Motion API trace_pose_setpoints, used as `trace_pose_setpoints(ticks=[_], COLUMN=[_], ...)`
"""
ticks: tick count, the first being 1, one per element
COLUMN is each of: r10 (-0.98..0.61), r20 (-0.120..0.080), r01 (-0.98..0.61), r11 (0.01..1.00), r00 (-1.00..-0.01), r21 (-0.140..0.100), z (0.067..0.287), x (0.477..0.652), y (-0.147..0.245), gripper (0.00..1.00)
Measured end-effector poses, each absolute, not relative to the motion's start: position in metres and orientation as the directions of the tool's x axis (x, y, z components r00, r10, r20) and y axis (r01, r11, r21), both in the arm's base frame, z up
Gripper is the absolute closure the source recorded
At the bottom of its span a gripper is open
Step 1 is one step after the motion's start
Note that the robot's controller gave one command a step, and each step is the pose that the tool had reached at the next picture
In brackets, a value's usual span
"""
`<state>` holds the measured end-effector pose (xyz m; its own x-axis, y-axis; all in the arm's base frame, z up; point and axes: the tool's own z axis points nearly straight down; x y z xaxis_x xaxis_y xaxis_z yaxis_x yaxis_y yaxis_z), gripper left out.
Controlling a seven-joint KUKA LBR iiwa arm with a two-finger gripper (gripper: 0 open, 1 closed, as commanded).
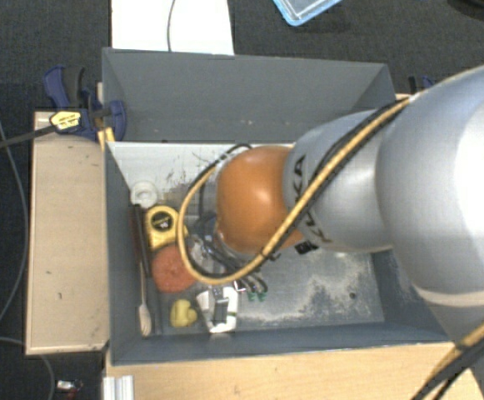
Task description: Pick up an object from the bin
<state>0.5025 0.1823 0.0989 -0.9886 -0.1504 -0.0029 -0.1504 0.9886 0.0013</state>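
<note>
Scene: A KUKA arm (391,182) leaned into a grey bin (242,98) from its right side, the orange wrist cover (254,194) and a looped cable (190,252) hanging over the left half of the floor.

Pincer: The pincer (219,313) sat low by the front wall, towards the front-left corner. How far it stood open could not be told, nor whether it had hold of anything.

Task's thing: A small yellow lump (182,312) lay just beside the pincer, on the corner side. A red ball (172,271) lay just behind the lump. Which of the two was wanted was not clear.

Bin's contents: All the things were crowded along the left wall. A white cap (144,194) lay near the back-left corner, with a yellow tape (162,224) between it and the ball. A dark stick (141,265) ran along the left wall to the front-left corner. A green bit (258,291) lay just right of the pincer. The right half of the floor held only dust and scuffs.

Risks: The lump probably sat too near the front wall and the ball for a clean closing, so the pincer could strike the wall or nudge the ball away. The ball looked likely to roll off a glancing touch. The hanging cable might snag the tape or drag it on the lift.
</note>
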Motion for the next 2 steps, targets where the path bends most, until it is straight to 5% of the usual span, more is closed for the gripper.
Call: trace_pose_setpoints(ticks=[1, 2], r10=[-0.371, -0.196], r20=[-0.007, -0.003], r01=[-0.371, -0.196], r11=[0.929, 0.981], r00=[-0.929, -0.981], r21=[-0.002, 0.002], z=[0.142, 0.113], x=[0.501, 0.485], y=[0.213, 0.172], gripper=[0.00, 0.00])
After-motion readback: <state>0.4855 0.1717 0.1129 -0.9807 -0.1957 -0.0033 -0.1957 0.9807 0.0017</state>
